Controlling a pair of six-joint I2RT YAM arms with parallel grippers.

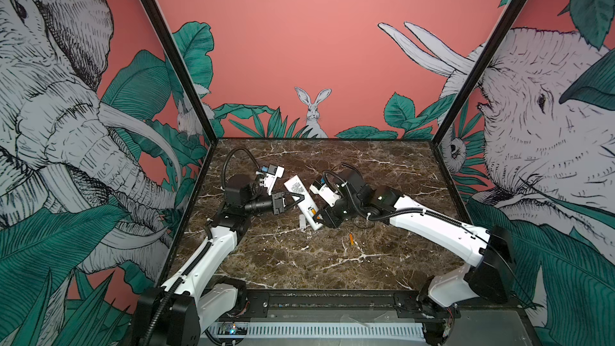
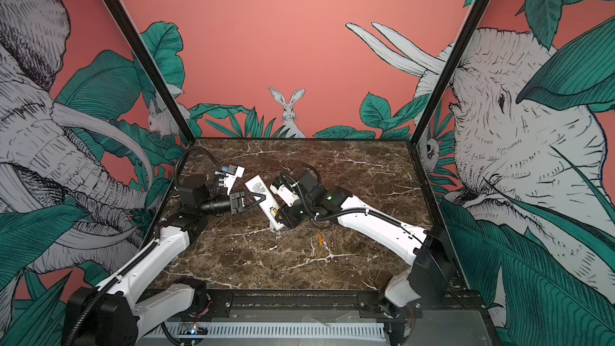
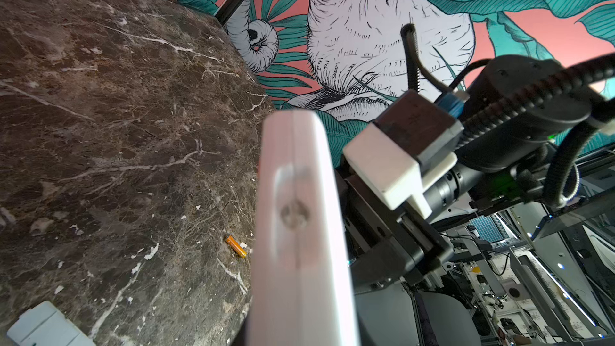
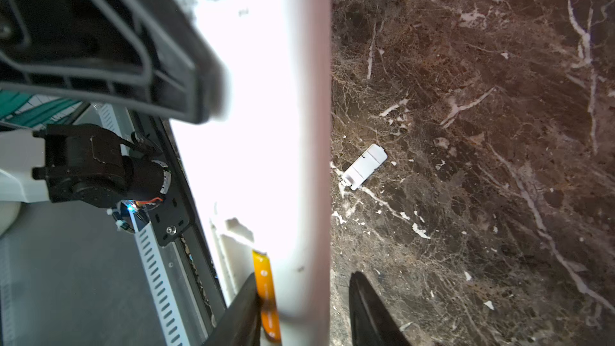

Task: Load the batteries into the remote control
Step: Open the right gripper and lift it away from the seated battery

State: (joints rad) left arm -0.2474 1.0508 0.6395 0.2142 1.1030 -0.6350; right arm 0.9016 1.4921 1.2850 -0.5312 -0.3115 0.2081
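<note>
The white remote control [image 1: 296,188] is held tilted above the table, label side up, with my left gripper [image 1: 299,198] shut on its middle from the left. In the left wrist view only the remote's side edge [image 3: 299,228] shows, and the fingers are hidden. One orange battery [image 4: 266,294] lies in the open compartment at the remote's near end. My right gripper [image 4: 304,274] stands open astride that end. One finger [image 4: 239,314] rests against the battery, and the other [image 4: 369,314] is clear of the remote's outer wall. A second battery [image 1: 351,239] lies loose on the table.
The small white cover [image 4: 365,166] lies on the brown marble table [image 1: 366,178] just beneath the remote's near end, also seen as the cover [image 1: 302,222] in a top view. Printed walls enclose the table on three sides.
</note>
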